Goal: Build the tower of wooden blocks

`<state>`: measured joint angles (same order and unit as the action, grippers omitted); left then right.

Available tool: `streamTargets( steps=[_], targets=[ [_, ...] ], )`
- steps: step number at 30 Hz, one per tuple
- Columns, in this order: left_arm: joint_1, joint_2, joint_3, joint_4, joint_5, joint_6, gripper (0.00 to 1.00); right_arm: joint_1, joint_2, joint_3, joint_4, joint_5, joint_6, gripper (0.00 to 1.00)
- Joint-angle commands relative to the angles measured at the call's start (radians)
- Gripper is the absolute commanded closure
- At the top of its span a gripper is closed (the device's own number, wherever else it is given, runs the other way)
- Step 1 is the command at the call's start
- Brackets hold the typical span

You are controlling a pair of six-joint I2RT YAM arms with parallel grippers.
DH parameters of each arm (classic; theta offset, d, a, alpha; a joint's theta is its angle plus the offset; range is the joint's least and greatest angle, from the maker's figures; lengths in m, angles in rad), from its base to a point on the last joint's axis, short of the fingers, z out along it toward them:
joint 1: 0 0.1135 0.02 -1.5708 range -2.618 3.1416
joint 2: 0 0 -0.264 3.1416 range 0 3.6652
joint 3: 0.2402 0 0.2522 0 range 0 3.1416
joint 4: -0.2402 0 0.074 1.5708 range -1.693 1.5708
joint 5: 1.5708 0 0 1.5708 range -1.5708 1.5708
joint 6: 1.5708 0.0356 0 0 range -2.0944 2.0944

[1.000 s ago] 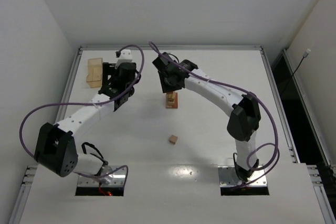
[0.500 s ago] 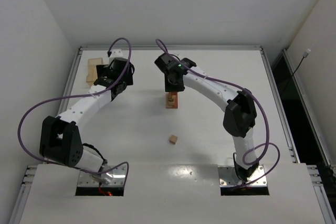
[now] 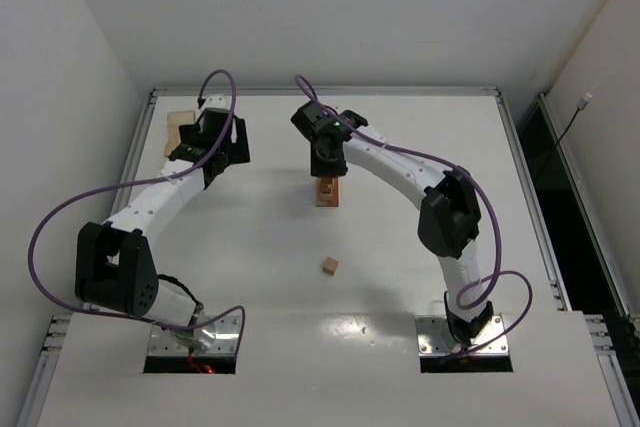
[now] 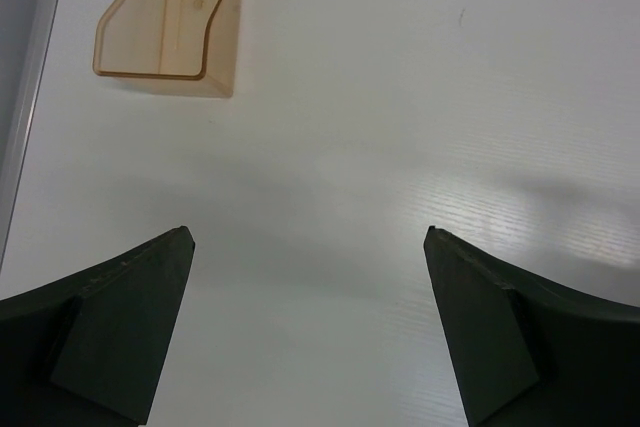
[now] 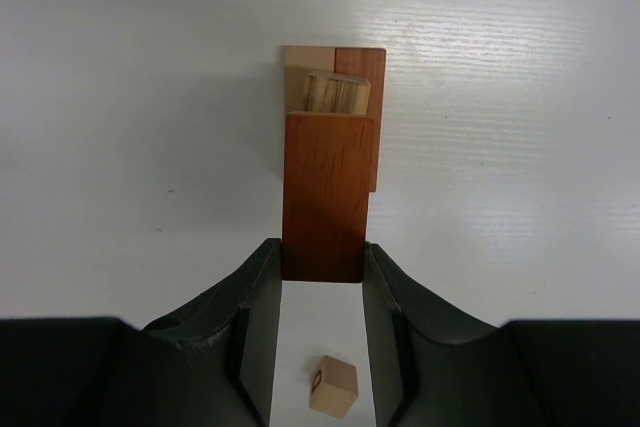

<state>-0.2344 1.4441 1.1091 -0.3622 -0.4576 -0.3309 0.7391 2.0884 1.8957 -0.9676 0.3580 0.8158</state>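
Right pincer [image 5: 322, 265] clenched on a reddish-brown bar [image 5: 325, 187], fingers on its two long sides. We see the bar right over the tower [image 5: 340, 95], which stands mid-worktop [image 3: 250, 247]; whether they touch, we can't tell. Loose lettered cube [image 5: 332, 385] lies nearer the arm bases, well apart from the tower. Left pincer [image 4: 308, 239] released, jaws wide, nothing between them, above bare worktop near the pale tray [image 4: 170, 17] in the far-left corner.

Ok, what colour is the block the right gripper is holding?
Reddish-brown. The block shows best in the right wrist view.
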Motion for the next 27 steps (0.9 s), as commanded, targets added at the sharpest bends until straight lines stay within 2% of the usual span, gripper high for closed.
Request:
streamTargets(
  steps=[1, 27],
  targets=[
    [0.006, 0.009, 0.037, 0.011, 0.031, -0.014, 0.00, -0.001, 0.015, 0.054, 0.003, -0.004, 0.029, 1.00],
    [0.006, 0.056, 0.066, 0.002, 0.069, -0.014, 0.00, -0.041, 0.061, 0.054, 0.004, -0.068, 0.079, 1.00]
  ],
)
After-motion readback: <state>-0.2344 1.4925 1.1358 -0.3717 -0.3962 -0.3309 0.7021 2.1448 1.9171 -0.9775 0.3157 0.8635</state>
